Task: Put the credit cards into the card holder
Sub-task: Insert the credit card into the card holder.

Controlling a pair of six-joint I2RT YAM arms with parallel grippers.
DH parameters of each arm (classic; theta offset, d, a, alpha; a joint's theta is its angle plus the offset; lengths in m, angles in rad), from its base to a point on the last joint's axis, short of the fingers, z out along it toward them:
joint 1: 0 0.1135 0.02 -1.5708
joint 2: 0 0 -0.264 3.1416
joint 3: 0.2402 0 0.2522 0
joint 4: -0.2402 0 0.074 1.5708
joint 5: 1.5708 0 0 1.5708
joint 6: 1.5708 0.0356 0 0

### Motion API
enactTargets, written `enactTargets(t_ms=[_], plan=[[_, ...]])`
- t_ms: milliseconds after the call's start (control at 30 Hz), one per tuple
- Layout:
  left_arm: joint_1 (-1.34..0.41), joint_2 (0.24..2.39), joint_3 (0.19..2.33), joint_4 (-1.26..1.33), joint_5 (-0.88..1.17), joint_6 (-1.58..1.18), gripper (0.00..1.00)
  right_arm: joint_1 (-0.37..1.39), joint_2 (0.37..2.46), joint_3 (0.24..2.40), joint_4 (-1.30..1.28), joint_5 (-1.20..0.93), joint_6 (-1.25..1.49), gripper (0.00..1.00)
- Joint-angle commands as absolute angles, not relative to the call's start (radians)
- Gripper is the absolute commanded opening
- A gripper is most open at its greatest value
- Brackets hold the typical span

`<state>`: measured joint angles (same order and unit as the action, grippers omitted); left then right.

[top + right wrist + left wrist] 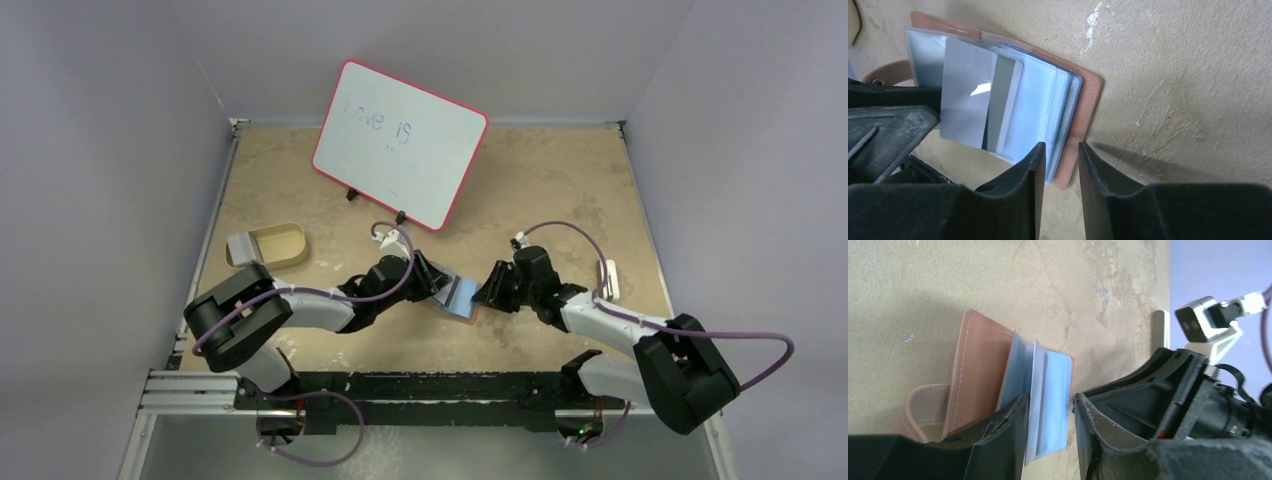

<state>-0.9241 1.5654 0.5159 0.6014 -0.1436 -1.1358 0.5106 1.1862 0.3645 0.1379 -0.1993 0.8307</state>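
Both grippers crowd the open card holder — whiteboard well behind.

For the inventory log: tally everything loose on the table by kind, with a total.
card holder: 1
credit card at the holder: 1
whiteboard: 1
tan tray: 1
small pale items, unclear: 2
Total: 6

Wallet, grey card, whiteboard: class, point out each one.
Wallet point(1087, 107): right wrist view, on its brown leather edge.
Grey card point(968, 95): right wrist view, on its face.
Whiteboard point(400, 140): top view, on its white surface.
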Motion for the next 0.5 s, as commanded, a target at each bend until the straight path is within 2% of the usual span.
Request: enactTargets(t_ms=[0,100,300,467], plan=[[-0.928,1.575,0.566,0.522,-0.167,-1.068,0.38,0.515,1.158,0.422,0.06,-0.155,0.807,0.33],[-0.928,1.597,0.569,0.524,-0.151,-1.068,0.38,0.514,1.162,0.431,0.055,-0.149,0.807,0.33],[-0.93,1.659,0.579,0.56,-0.094,-1.077,0.32,0.515,1.167,0.437,0.033,-0.127,0.796,0.33],[-0.93,1.621,0.608,0.463,-0.129,-1.03,0.38,0.514,1.173,0.444,0.021,-0.127,0.782,0.33]])
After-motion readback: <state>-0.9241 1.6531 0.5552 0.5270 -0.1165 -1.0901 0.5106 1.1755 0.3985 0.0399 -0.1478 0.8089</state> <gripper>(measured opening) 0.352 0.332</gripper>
